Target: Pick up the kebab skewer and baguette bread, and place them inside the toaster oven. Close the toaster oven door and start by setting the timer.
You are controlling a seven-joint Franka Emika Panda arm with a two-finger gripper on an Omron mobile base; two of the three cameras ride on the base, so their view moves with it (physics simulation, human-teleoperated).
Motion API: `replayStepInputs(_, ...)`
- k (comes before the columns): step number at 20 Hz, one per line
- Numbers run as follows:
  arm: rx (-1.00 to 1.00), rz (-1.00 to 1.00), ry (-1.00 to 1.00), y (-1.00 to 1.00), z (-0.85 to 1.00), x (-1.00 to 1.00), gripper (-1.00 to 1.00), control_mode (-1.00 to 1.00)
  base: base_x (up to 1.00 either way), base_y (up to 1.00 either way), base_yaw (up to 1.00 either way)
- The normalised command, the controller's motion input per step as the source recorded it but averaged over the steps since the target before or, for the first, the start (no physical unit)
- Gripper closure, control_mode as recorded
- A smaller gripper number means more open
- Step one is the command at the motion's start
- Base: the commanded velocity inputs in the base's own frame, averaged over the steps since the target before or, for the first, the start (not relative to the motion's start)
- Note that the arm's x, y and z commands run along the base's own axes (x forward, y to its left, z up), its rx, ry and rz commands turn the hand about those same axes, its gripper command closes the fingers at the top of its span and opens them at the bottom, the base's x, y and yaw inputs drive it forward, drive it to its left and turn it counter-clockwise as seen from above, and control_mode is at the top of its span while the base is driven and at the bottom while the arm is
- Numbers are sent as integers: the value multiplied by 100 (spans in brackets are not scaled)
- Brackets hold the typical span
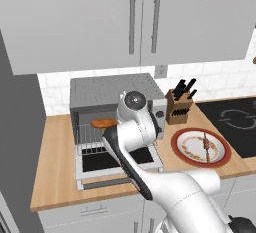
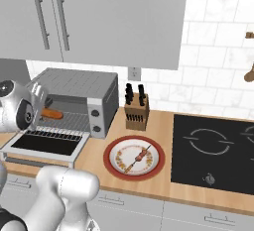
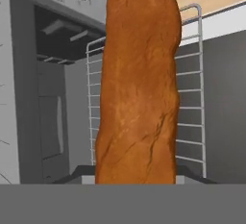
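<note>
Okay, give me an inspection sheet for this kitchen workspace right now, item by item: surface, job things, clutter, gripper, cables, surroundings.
Surface: light wooden countertop.
Job's things: boxy silver-grey toaster oven with its drop-down glass door lowered flat; golden-brown baguette bread at the oven mouth, over the wire rack; thin kebab skewer with meat chunks lying on a red-rimmed white plate.
Clutter: wooden knife block with dark handles, right of the oven.
Gripper: at the oven opening with the baguette right before it; fingers hidden, grip cannot be judged.
Cables: nothing seen.
Surroundings: grey wall cabinets, white tiled backsplash, black cooktop.
</note>
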Motion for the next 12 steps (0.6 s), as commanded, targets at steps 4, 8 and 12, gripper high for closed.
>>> replayStepInputs(4, 0, 0, -7, 0, -14, 40, 100, -100, 0, 0, 0)
replayStepInputs(8, 0, 0, -1, 3, 0, 47, 100, -100, 0, 0, 0)
replayStepInputs(12, 0, 0, 0, 2, 0, 40, 100, -100, 0, 0, 0)
